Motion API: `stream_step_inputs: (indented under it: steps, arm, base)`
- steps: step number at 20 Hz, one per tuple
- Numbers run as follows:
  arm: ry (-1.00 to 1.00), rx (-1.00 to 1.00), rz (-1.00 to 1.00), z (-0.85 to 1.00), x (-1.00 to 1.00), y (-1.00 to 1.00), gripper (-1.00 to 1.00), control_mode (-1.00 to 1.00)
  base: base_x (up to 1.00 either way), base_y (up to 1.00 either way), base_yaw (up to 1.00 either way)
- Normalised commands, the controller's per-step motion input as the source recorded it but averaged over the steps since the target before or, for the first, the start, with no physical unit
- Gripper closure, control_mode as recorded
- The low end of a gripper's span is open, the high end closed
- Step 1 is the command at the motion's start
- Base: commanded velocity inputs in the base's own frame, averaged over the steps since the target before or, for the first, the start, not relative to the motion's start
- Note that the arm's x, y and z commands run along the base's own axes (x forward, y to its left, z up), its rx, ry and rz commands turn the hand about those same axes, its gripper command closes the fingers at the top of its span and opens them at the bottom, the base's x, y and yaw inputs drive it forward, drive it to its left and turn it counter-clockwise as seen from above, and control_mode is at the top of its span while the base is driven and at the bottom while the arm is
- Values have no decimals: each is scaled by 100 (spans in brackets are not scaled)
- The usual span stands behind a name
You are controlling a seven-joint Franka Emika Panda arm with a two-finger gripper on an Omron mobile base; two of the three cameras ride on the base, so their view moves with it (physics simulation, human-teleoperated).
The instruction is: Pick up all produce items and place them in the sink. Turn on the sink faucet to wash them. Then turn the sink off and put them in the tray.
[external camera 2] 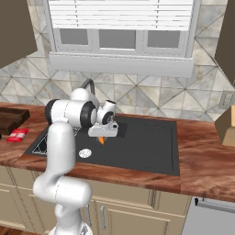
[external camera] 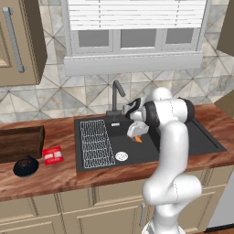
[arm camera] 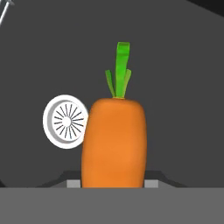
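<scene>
The pincer (external camera: 137, 137) hangs over the black sink (external camera: 183, 137), near the middle of the left base view. It is clamped on the carrot (arm camera: 114, 142). In the hand view the carrot stands tall in the middle of the frame, with its green top pointing up. Its fat end sits low in the frame, between the dark finger tips (arm camera: 153, 183). A bit of orange peeks out under the pincer in the left base view and in the right base view (external camera 2: 102, 139).

The round silver drain (arm camera: 65, 121) shows just left of the carrot in the hand view, down on the dark sink floor. The white wire rack (external camera: 96, 142) lies in the left part of the sink. The faucet (external camera: 115, 97) stands at the back edge of the sink, left of the arm's hand.

The brown wooden tray (external camera: 20, 142) sits on the desk (external camera: 59, 171) at the left edge of the left base view. Beside it lie a red packet (external camera: 52, 154) and a small black dish (external camera: 26, 166).
</scene>
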Motion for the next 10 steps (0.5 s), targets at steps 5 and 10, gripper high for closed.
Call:
stream_step_inputs:
  steps: [5, 10]
  arm:
    - [0, 0, 0, -18, 11, 0, 100, -100]
    - [0, 0, 0, -16, 10, 0, 100, -100]
  base:
    - [0, 0, 0]
    - [0, 0, 0]
